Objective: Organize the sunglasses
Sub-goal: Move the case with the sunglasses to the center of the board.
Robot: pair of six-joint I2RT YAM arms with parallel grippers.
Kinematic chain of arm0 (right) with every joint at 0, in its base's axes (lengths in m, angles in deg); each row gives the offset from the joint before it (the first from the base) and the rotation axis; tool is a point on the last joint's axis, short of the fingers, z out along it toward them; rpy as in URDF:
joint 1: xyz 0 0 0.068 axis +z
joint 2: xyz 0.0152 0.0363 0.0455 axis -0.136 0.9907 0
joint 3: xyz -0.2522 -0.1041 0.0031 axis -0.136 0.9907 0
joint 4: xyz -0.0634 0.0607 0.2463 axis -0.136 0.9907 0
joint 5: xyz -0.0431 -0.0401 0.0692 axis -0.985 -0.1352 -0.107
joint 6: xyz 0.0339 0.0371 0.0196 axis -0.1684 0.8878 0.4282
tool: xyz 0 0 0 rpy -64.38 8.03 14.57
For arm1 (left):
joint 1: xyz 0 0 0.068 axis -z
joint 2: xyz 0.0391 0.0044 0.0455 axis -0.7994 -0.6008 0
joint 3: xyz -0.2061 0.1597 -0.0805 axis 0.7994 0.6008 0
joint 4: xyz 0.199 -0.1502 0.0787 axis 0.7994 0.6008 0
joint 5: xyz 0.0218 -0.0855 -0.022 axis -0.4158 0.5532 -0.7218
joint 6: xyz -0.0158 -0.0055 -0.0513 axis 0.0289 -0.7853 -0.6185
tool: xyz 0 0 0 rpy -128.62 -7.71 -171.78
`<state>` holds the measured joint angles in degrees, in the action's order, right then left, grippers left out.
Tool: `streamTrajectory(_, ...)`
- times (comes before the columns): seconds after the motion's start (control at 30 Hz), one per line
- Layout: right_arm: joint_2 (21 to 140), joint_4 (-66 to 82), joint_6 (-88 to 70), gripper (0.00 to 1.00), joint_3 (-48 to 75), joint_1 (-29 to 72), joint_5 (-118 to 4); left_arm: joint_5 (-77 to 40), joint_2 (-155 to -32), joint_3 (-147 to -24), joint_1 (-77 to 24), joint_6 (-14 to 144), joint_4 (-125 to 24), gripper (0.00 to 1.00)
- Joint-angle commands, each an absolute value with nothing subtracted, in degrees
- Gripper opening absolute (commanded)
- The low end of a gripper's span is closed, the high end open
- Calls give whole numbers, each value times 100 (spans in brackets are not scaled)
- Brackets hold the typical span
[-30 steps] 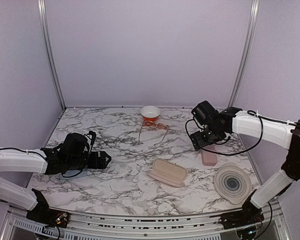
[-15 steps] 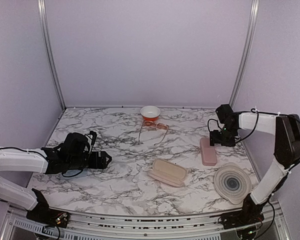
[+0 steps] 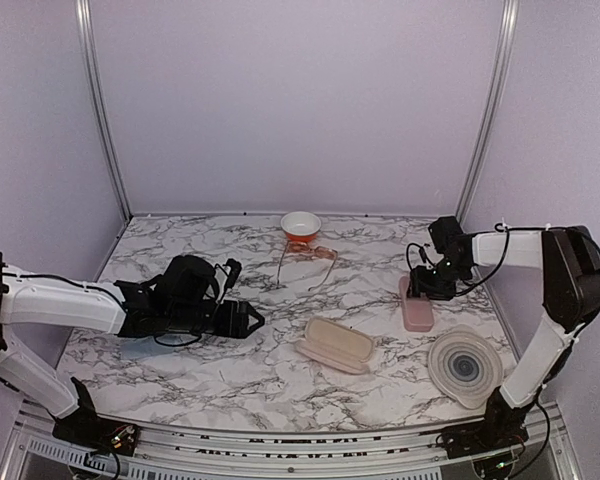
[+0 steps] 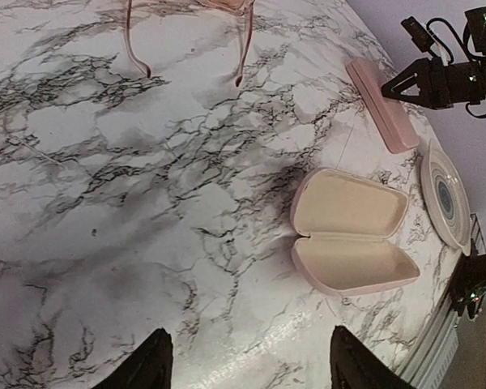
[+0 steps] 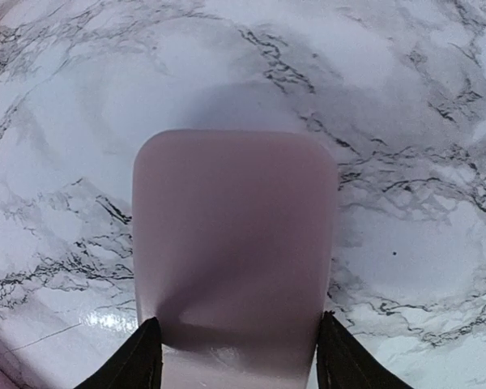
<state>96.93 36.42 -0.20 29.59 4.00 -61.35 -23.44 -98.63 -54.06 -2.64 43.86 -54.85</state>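
One pair of sunglasses (image 3: 323, 253), thin-framed with orange-pink lenses, lies at the back of the table in front of a bowl; its temples (image 4: 248, 40) show at the top of the left wrist view. My left gripper (image 3: 250, 320) hovers low, open and empty (image 4: 247, 361), just left of an open pink case (image 4: 348, 235). My right gripper (image 3: 417, 290) straddles the far end of a closed pink case (image 5: 235, 243), its fingers (image 5: 142, 361) against both long sides.
An orange-and-white bowl (image 3: 300, 225) stands at the back centre. A pale ringed plate (image 3: 465, 368) lies at the front right, close to the closed case (image 3: 417, 312). The open case (image 3: 335, 345) lies in the middle front. Walls enclose three sides.
My left arm has reached right toward the open case, its jaws a little narrower. My right gripper has swung right, come down over the closed case and closed in on its sides.
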Motion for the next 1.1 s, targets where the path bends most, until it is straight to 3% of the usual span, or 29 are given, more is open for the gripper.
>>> streamTrajectory(0.0,9691,3552,-233,61,3129,438,-5310,-2132,-10476,-6132,115,3583,-5607,65)
streamTrajectory(0.27,9598,3528,-301,60,3107,931,-5172,-1791,-11704,-7047,447,3107,-5569,62)
streamTrajectory(0.57,9634,3387,-206,60,3055,1419,-4908,-1837,-12101,-7195,502,2961,-5169,58)
streamTrajectory(0.9,9697,3419,-129,60,2779,1927,-4779,-1832,-12390,-7222,553,3023,-5165,30)
streamTrajectory(1.07,9762,3510,-127,60,2600,2269,-4816,-1787,-12561,-7212,594,3017,-5165,24)
